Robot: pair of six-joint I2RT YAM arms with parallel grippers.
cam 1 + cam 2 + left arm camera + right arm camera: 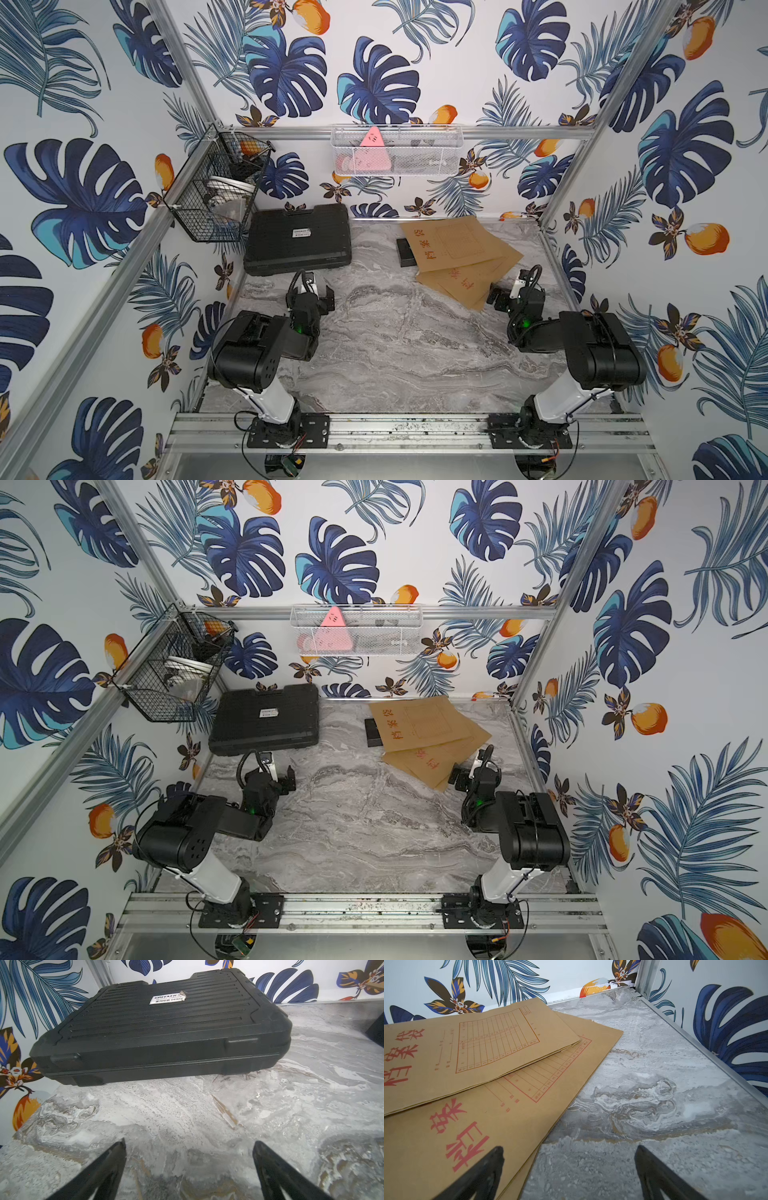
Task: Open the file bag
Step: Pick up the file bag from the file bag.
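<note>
Nothing looks done yet: the file bags (453, 245) lie flat, overlapped and ungripped at the far right of the table (395, 340), the right gripper (569, 1150) spread wide and empty at the lower one's edge, the left gripper (189, 1145) equally wide, facing the black case (162, 1028).

Black ribbed case (162, 1030) lies flat and closed on marble table (207, 1109), filling upper half of frame; white label (168, 999) on lid. At lower edge, left gripper (190, 1142) stands spread wide, nothing between, clear of case.
</note>
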